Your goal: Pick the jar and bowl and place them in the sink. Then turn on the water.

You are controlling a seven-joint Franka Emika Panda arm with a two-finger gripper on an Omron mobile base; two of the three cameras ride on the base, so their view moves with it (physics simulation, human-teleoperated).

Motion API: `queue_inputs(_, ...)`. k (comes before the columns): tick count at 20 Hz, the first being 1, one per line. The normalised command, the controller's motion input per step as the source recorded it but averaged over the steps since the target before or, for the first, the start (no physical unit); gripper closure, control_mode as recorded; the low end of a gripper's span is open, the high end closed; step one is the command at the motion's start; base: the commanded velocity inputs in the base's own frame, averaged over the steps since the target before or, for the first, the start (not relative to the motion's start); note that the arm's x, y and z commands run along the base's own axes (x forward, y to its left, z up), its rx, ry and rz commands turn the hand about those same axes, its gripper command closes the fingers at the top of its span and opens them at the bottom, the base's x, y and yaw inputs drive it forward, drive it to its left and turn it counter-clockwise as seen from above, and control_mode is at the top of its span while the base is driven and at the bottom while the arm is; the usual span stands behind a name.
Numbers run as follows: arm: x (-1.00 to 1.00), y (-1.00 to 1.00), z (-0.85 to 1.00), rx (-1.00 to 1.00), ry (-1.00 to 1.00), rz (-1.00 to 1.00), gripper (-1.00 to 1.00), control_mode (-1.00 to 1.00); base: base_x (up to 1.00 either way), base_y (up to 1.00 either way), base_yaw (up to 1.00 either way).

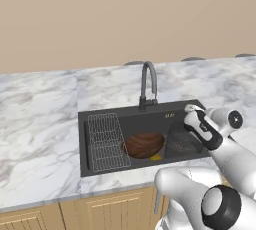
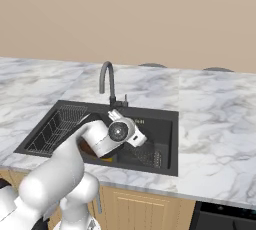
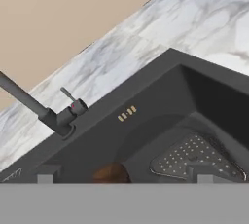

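Going left to right across the sink [image 1: 85, 124]: one wire rack [image 1: 106, 141] lies along the basin's left side, then one wooden bowl [image 1: 144, 145] lies tipped on its side near the middle, where I judge it was meant to land. One faucet [image 1: 148, 85] rises behind the basin, its small lever [image 3: 68, 95] ahead of me and no water running. To the right sits a perforated grey piece [image 1: 181, 144]; whether that is the jar I cannot tell. My gripper [image 1: 192, 110], over the sink's right half, has its jaws spread wide and empty, probably freed for the lever.
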Motion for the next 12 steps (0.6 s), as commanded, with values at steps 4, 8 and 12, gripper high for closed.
queue_inputs(4,0.07,0.49,0.00,-0.19,0.02,0.02,-1.00,-1.00,0.00,0.00,0.00)
queue_inputs(8,0.00,0.40,0.10,-0.04,-0.09,0.00,-1.00,-1.00,0.00,0.00,0.00)
queue_inputs(12,0.01,0.25,0.11,-0.01,-0.19,0.00,-1.00,-1.00,0.00,0.00,0.00)
